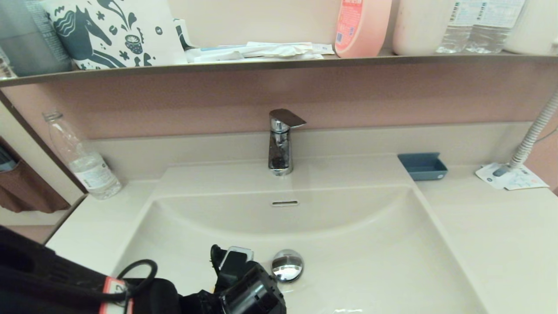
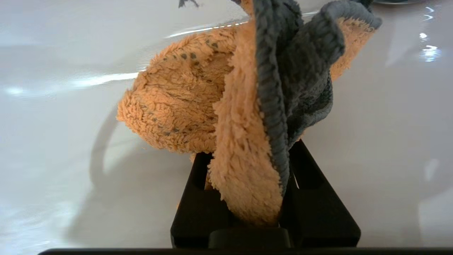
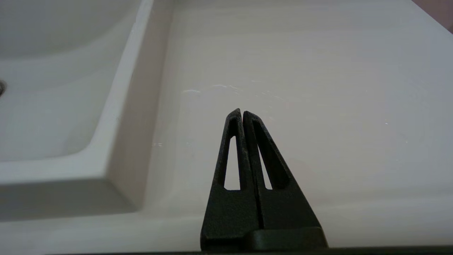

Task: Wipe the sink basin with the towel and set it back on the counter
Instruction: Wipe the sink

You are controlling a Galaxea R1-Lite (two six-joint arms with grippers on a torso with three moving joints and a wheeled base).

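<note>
Low in the head view, the left gripper [image 1: 231, 261] is seen inside the basin [image 1: 370, 244], just beside the drain stopper [image 1: 287, 265] on its left side. Its fingers are hidden there by the wrist housing, and the towel cannot be made out from this angle. The faucet [image 1: 281, 141] stands at the back rim, a blue dish [image 1: 423, 166] and papers [image 1: 510, 176] lie on the counter [image 1: 501, 235] to the right, and a bottle [image 1: 83, 159] stands at the left. The right arm is not shown in this view.

From the left wrist view, the towel [image 2: 219, 106] is shown bunched and clamped between the closed fingers [image 2: 198, 198], its free folds hanging against or just above the glossy basin floor [image 2: 70, 141]; contact cannot be confirmed.

From the right wrist view, the right gripper [image 3: 242, 117] is shown parked over the counter [image 3: 318, 88] beside the basin edge [image 3: 120, 117], fingers pressed together and empty.

The wiping step is judged to be in hand. For the next move, the towel should be pressed to the floor and swept across it, with the stopper skirted, before it is lifted out to the counter.
</note>
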